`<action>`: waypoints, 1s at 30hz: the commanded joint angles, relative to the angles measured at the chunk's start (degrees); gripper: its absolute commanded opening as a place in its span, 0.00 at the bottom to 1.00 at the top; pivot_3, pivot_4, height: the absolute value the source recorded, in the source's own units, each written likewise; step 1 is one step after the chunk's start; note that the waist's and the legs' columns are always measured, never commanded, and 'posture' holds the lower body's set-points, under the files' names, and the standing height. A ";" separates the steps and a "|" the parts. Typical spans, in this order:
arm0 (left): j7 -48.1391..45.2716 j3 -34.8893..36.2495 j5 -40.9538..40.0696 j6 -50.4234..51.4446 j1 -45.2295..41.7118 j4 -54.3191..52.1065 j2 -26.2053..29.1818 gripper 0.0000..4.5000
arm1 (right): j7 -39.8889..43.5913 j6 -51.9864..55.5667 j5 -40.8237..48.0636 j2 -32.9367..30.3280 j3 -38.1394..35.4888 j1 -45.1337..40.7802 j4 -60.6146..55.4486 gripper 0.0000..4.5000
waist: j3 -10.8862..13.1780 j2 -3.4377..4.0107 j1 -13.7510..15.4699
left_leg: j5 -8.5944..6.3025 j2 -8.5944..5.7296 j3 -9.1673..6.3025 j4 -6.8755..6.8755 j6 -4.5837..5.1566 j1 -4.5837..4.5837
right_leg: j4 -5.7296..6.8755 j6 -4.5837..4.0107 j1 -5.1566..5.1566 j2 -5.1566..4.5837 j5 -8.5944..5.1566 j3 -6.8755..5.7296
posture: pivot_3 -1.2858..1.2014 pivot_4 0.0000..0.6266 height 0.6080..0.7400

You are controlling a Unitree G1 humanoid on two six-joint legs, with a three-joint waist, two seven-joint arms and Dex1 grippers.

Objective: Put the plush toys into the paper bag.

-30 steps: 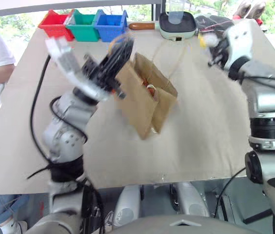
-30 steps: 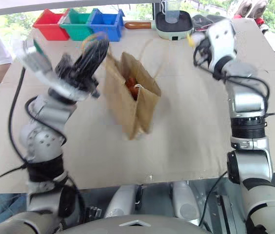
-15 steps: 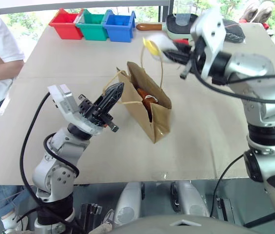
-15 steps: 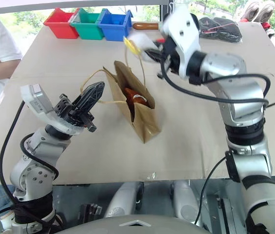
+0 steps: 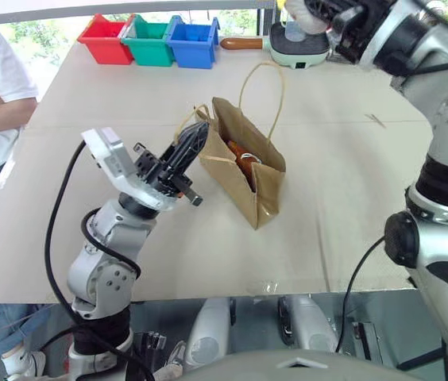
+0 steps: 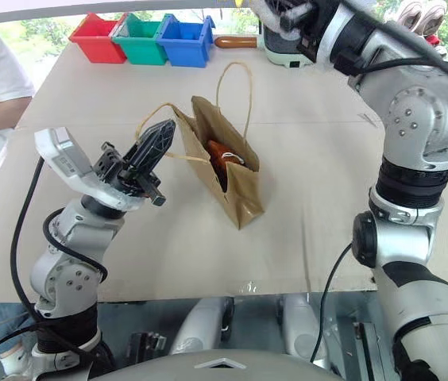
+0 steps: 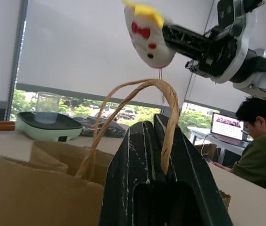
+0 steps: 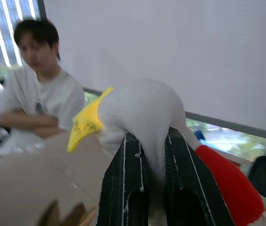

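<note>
Brown paper bag (image 5: 244, 163) bears no print; left pincer (image 7: 154, 125) clamps its handle (image 7: 137, 92), right pincer (image 8: 147, 141) grips the white plush toy (image 8: 140, 110).

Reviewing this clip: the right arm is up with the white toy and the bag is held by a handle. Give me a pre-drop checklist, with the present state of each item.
1. Right gripper shut on the white oval plush toy with yellow tail and red tip: ok.
2. Left gripper shut on one twisted-cord handle of the brown kraft paper bag: ok.
3. Bag mouth open: ok, both walls stand apart.
4. Round brown plush toy already inside the bag: ok.
5. White toy directly above the bag mouth: not ok; in the head views it sits beyond the bag, over the table's far edge.
6. Room inside the bag for a second toy: cannot tell.
</note>
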 commanded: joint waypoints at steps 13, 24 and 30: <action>-2.13 -1.50 2.78 -4.68 -3.64 4.18 -2.78 0.00 | -38.69 6.64 64.57 8.57 -2.84 6.37 1.37 0.01 | 0.03 0.12 -0.99 | 0.00 -0.06 -0.03 0.04 0.01 -0.06 | 0.01 -0.05 0.04 -0.02 -0.04 -0.08 | 0.52 0.24 1.00; -0.01 -0.74 3.17 -5.35 -3.27 3.13 -3.29 0.00 | -21.76 -3.10 44.18 11.00 16.36 13.54 12.59 0.01 | 0.02 0.16 -1.55 | 0.00 0.09 0.00 0.00 0.01 -0.02 | 0.06 -0.05 -0.03 0.28 -0.04 0.03 | 0.52 0.24 1.00; 1.23 0.28 2.80 -5.84 -3.16 2.17 -3.69 0.00 | -14.44 -2.50 33.78 9.82 19.96 16.78 14.11 0.01 | 0.02 0.13 -0.69 | 0.00 -0.02 -0.01 0.04 0.01 -0.11 | -0.07 -0.03 0.00 0.08 -0.03 0.00 | 0.52 0.24 1.00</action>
